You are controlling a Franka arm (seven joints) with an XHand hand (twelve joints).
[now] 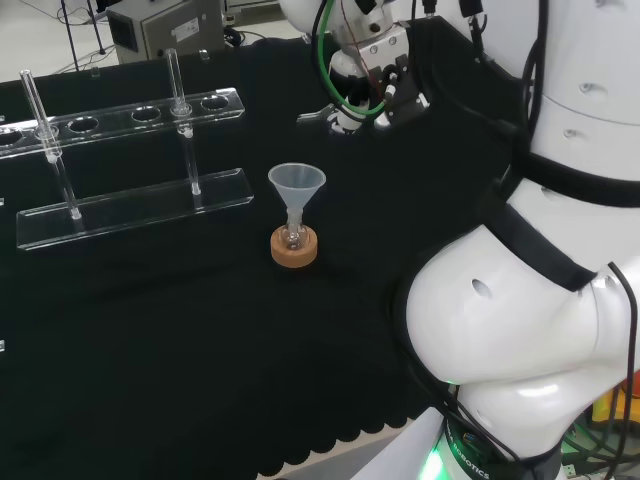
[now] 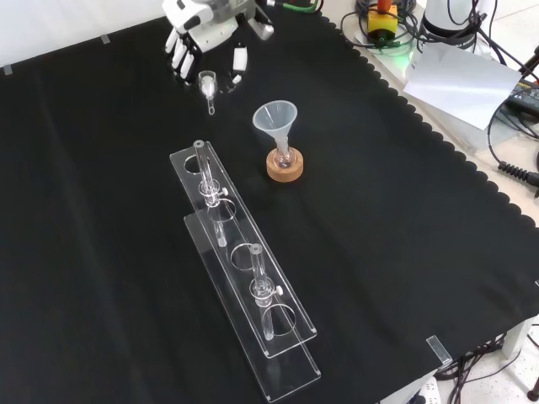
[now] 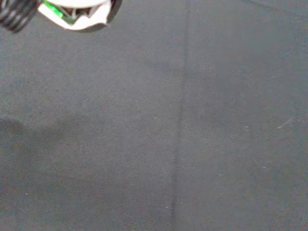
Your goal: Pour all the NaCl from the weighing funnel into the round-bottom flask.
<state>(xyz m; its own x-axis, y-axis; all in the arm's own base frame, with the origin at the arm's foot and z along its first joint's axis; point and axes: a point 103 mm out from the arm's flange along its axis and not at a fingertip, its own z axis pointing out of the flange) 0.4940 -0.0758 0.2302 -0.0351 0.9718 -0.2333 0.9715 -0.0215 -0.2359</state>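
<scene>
A small round-bottom flask [image 1: 292, 238] sits upright in a cork ring [image 1: 294, 251] near the middle of the cloth, with a translucent plastic funnel [image 1: 296, 184] in its neck. The front view gives the same flask [image 2: 283, 157], ring [image 2: 285, 168] and funnel [image 2: 275, 118]. The clear weighing funnel [image 2: 208, 87] lies just below the hand [image 2: 199, 30], between its straight fingers [image 2: 179, 57] and its thumb [image 2: 240, 59], stem pointing towards the rack. I cannot tell whether they touch it. In the head view the hand [image 1: 368, 92] is right of and beyond the flask, with the weighing funnel [image 1: 314, 115] poking out to its left.
A clear acrylic tube rack [image 1: 130, 195] with two glass tubes stands left of the flask in the head view; in the front view the rack [image 2: 246, 282] is nearer the camera. The arm's white links [image 1: 530, 300] fill the head view's right. Bare black cloth [image 3: 183, 134] lies under the wrist.
</scene>
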